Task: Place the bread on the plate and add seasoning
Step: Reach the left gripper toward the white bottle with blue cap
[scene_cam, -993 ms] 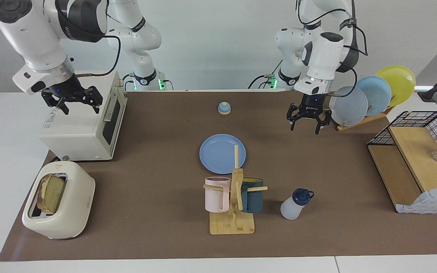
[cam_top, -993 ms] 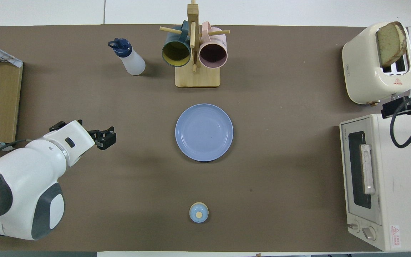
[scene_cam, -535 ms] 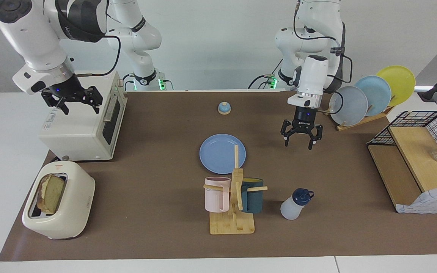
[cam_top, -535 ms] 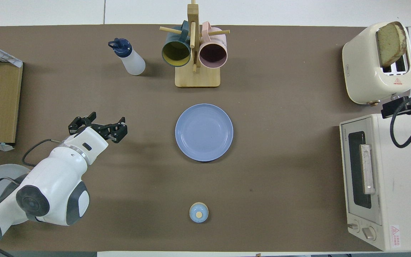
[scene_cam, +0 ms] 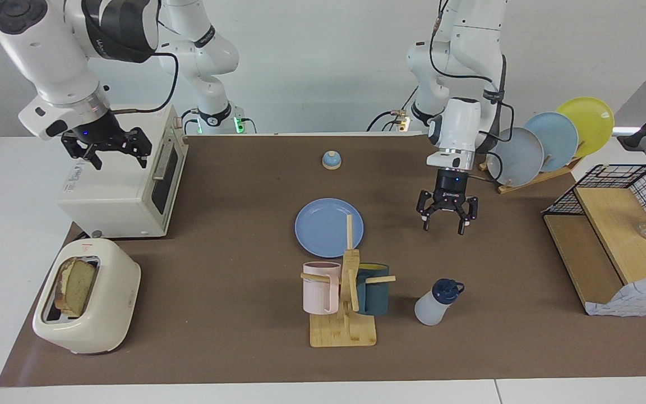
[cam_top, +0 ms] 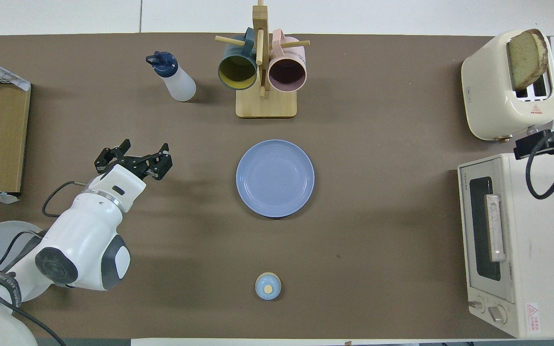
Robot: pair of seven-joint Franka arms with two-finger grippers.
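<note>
Facing view: brown mat [scene_cam: 233, 235] on white table [scene_cam: 9, 191], both grippers' fingers apart, empty.

You have bare mat all around the plate [scene_cam: 328, 227] except toward the mug rack [scene_cam: 344, 297], which stands just beside its rim, away from the robots. The seasoning [scene_cam: 434, 303] has nothing close on any side. The bread [scene_cam: 76, 286] stands up out of the toaster [scene_cam: 87, 303], open from above.
</note>
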